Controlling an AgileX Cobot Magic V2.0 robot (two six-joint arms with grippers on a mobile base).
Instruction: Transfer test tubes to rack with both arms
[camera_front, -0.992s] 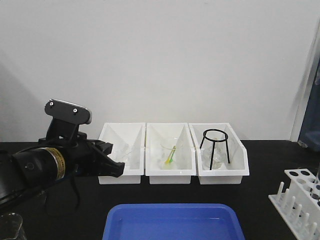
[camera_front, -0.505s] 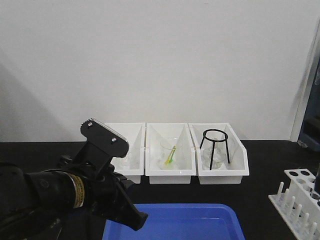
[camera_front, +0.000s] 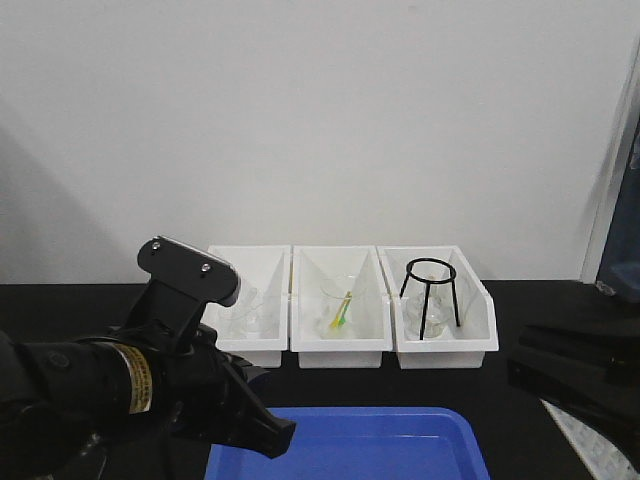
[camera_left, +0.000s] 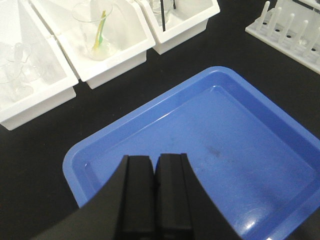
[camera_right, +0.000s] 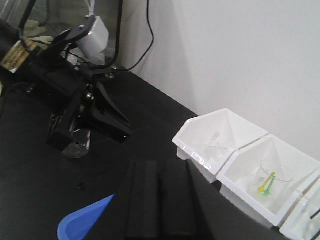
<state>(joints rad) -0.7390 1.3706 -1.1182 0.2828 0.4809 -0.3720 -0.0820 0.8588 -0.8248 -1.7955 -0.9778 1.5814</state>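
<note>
My left gripper (camera_left: 155, 161) is shut with nothing between its fingers, and it hangs over the near left part of the blue tray (camera_left: 215, 145). From the front, its tip (camera_front: 278, 440) sits well to the right of the tray's left rim. The right gripper (camera_right: 159, 166) is also shut and empty, above the black table short of the white bins. The right arm (camera_front: 575, 385) covers most of the rack from the front. In the left wrist view the white rack (camera_left: 292, 30) stands at the far right. Clear glass pieces (camera_left: 20, 65) lie in the left bin; I cannot tell whether they are test tubes.
Three white bins (camera_front: 345, 345) stand in a row at the back. The middle one holds a beaker with a yellow-green stick (camera_front: 342, 303), the right one a black tripod ring (camera_front: 430, 290). A clear beaker (camera_right: 77, 147) stands on the table under the left arm.
The left gripper swung from in front of the left bin to over the blue tray's left part. The right arm has come in from the right and now covers the rack.
</note>
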